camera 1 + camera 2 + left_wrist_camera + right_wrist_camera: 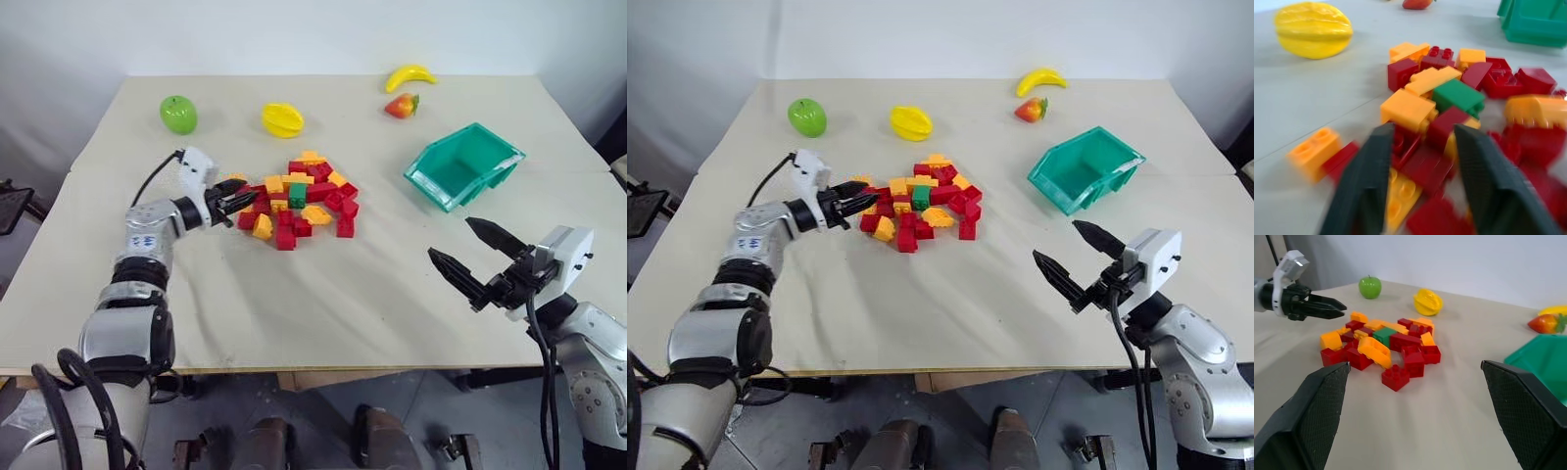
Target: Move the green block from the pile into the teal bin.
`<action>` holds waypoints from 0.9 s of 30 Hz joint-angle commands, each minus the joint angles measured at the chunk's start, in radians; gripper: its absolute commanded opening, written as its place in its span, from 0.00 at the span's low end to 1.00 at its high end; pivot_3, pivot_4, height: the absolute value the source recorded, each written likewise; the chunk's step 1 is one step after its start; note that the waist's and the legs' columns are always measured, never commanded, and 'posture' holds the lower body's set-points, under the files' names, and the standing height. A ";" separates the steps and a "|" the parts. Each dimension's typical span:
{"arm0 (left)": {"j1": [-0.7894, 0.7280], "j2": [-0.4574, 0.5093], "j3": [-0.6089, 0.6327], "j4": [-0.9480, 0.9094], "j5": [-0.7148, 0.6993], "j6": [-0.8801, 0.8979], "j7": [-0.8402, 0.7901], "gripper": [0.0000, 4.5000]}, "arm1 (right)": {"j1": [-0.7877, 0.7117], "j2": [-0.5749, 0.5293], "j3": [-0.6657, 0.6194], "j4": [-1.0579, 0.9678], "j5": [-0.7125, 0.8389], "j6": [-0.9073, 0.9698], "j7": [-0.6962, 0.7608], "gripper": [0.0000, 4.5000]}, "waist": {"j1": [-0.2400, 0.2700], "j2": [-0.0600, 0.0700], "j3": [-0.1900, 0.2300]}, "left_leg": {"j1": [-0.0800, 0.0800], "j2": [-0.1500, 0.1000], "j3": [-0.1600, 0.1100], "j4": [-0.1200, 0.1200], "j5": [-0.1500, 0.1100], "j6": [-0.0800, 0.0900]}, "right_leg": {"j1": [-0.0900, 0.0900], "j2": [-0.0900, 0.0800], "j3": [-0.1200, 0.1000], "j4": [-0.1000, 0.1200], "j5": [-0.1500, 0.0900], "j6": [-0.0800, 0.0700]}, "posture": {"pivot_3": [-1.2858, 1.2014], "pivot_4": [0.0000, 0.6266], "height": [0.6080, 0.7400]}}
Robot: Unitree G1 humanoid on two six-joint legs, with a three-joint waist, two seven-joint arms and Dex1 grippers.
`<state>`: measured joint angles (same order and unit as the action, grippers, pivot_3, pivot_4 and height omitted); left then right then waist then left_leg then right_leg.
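Observation:
The pile [294,208] of red and orange bricks lies mid-table, and the green block [297,194] sits near its middle, flat among them. My left gripper [245,201] points level at the pile's left edge, short of the green block [1457,95]. Its fingers [1366,181] stand apart over red and orange bricks and hold nothing. The teal bin [487,176] stands at the right rear with its open front facing the pile. My right gripper [450,237] hovers open and empty above the table's front right, well short of the bin.
A green apple [178,115], a yellow starfruit [282,119], a banana [409,74] and a red strawberry [402,105] lie along the back of the table. Bare tabletop stretches between the pile and the bin and along the front edge.

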<state>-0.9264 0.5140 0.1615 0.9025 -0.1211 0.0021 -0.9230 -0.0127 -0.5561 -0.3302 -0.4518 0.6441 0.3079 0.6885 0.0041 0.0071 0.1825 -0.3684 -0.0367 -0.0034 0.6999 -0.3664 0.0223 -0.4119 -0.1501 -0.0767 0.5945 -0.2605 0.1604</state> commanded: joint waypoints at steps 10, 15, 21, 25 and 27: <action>0.416 0.040 0.036 -0.808 -0.127 0.399 0.162 0.99 | -0.039 0.010 0.019 0.041 -0.021 -0.069 0.031 1.00 | 0.014 0.000 0.000 | 0.000 0.000 -0.010 0.002 0.000 0.000 | 0.000 0.000 0.001 0.000 0.000 0.000 | 0.52 0.24 1.00; 0.294 -0.027 -0.064 -0.752 -0.095 0.458 0.222 0.99 | -0.065 0.009 0.028 0.065 -0.025 -0.071 0.039 1.00 | 0.026 0.000 0.000 | 0.000 0.000 -0.010 0.002 0.000 -0.001 | 0.001 0.000 0.001 0.001 0.000 0.000 | 0.52 0.24 1.00; -0.083 -0.192 -0.215 -0.328 0.036 0.501 0.338 0.99 | -0.084 0.012 0.044 0.069 -0.029 -0.070 0.038 1.00 | 0.039 -0.001 0.000 | -0.001 -0.002 -0.001 0.004 0.000 0.000 | 0.002 0.000 0.001 0.000 0.000 0.000 | 0.52 0.24 1.00; -0.275 -0.282 -0.219 -0.025 0.070 0.492 0.412 0.99 | -0.079 0.021 0.043 0.062 -0.032 -0.075 0.030 1.00 | 0.026 -0.001 0.000 | -0.001 -0.002 0.000 0.000 0.000 0.000 | 0.001 0.000 0.001 -0.002 0.000 0.000 | 0.52 0.24 1.00; -0.339 -0.309 -0.239 0.109 0.111 0.460 0.454 0.99 | -0.079 0.027 0.043 0.060 -0.036 -0.080 0.023 1.00 | 0.018 -0.001 0.000 | -0.001 -0.002 0.001 -0.001 0.000 0.001 | 0.001 0.000 0.000 -0.002 0.000 0.000 | 0.52 0.24 1.00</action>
<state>-1.2327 0.2082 -0.0686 0.9370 -0.0410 0.4918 -0.5028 -0.0922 -0.5371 -0.2729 -0.3647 0.6039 0.2515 0.7208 0.0217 0.0056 0.1822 -0.3687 -0.0384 -0.0019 0.6987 -0.3663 0.0230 -0.4115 -0.1497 -0.0762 0.5924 -0.2602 0.1607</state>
